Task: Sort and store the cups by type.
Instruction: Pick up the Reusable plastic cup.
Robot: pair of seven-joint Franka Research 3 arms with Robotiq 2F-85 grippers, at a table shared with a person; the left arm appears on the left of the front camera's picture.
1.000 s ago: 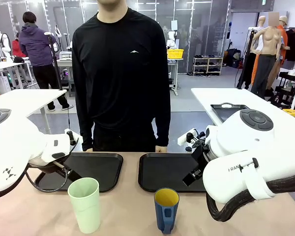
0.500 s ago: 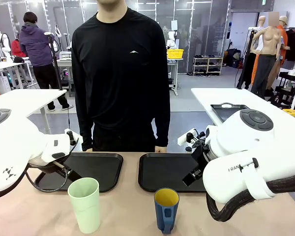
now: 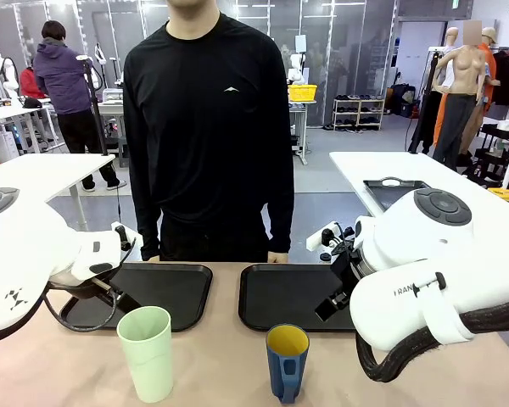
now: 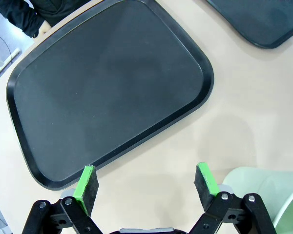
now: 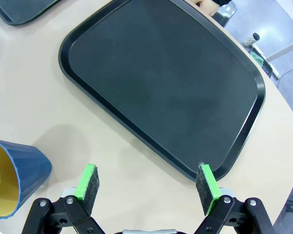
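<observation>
Pale tan table [image 3: 225, 373], as I see it from the robot's side: two black trays lie side by side along the far edge, the left tray [image 3: 165, 292] and the right tray [image 3: 280, 301], with a person [image 3: 208, 127] in a black top standing just behind them. The mint-green tumbler [image 3: 146, 352] stands upright close to the near edge, left of centre, just in front of the left tray's near right corner. The dark blue mug [image 3: 287, 363], yellow inside, stands upright close to the near edge at about the centre, in front of the right tray, its handle turned toward the near edge. In my left wrist view the left gripper [image 4: 146, 178] hangs above the table with its fingers spread wide, gripping nothing; one pad sits over the left tray's rim, the other just beside the tumbler. In my right wrist view the right gripper [image 5: 149, 180] is likewise spread wide and grips nothing, one pad over a corner of the right tray, the mug off to the side and apart from both fingers.
</observation>
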